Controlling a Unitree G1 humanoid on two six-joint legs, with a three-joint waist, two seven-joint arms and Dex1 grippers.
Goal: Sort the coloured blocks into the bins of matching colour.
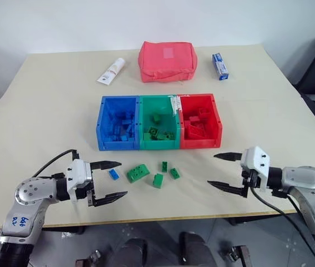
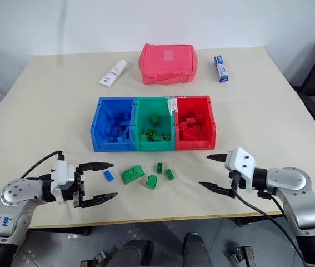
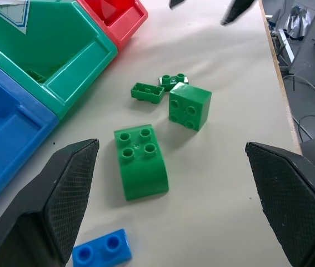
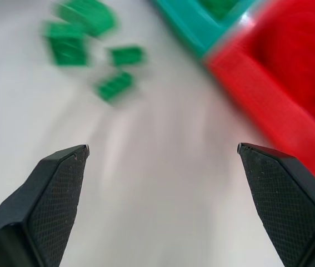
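Closest to the camera, the left gripper (image 1: 113,180) is hovering over the table (image 1: 46,105) with its fingers spread wide and nothing in them, just beside the small blue brick (image 1: 113,174). Over on the other side the right gripper (image 1: 221,171) is sitting just as wide open and empty, well apart from the bricks. Between the two, four green bricks are lying loose: a wide one (image 1: 138,172), a chunky one (image 1: 158,180) and two little ones (image 1: 164,166) (image 1: 174,173). Just behind them the blue bin (image 1: 117,123), green bin (image 1: 158,122) and red bin (image 1: 200,121) are standing in a row, touching, each holding bricks of its own colour. Farthest back, a white tube (image 1: 111,71), a red pouch (image 1: 167,60) and a blue-and-white carton (image 1: 220,66) are lying.
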